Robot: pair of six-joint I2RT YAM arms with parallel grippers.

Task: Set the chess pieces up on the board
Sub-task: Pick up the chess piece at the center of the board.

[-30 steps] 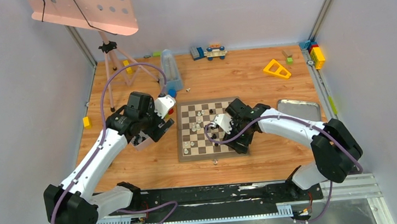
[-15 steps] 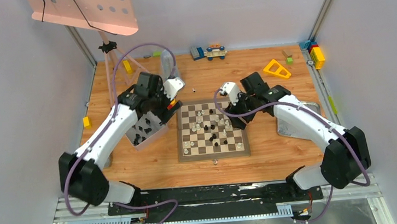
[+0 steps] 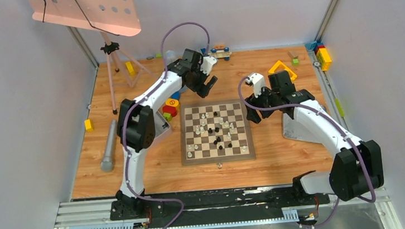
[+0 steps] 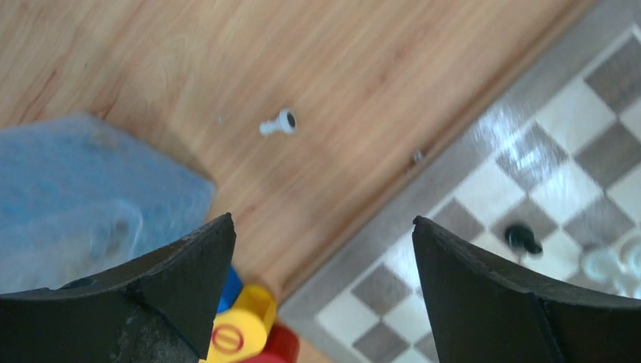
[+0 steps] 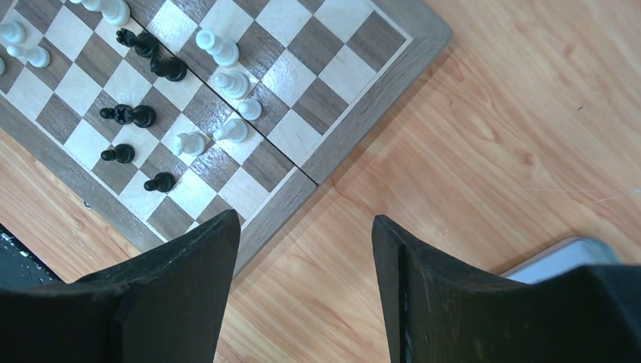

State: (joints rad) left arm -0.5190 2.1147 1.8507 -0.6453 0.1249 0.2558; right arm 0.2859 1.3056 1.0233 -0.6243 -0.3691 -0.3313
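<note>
The board [image 3: 218,158] lies mid-table with several black and white chess pieces [image 3: 214,130] scattered over its squares. My left gripper [image 3: 205,87] hovers just beyond the board's far left corner, open and empty. In the left wrist view its jaws [image 4: 321,219] stand wide over the board's border [image 4: 423,200], and one white piece [image 4: 277,124] lies on the bare wood. My right gripper [image 3: 253,114] hangs beside the board's right edge, also open and empty. In the right wrist view its jaws [image 5: 305,218] are over wood, next to the board corner [image 5: 291,198] and pieces [image 5: 189,142].
A red and yellow toy [image 3: 172,107] sits left of the board, a blue translucent object [image 4: 75,189] behind it. A metal tray [image 3: 294,130] lies under my right arm. A grey cylinder [image 3: 108,147], a yellow triangle [image 3: 282,70] and a toy car [image 3: 220,51] lie around. One small piece [image 3: 219,165] lies before the board.
My left arm has swung from the board's left side to beyond its far left corner. My right gripper has left the board and moved to its right edge.
</note>
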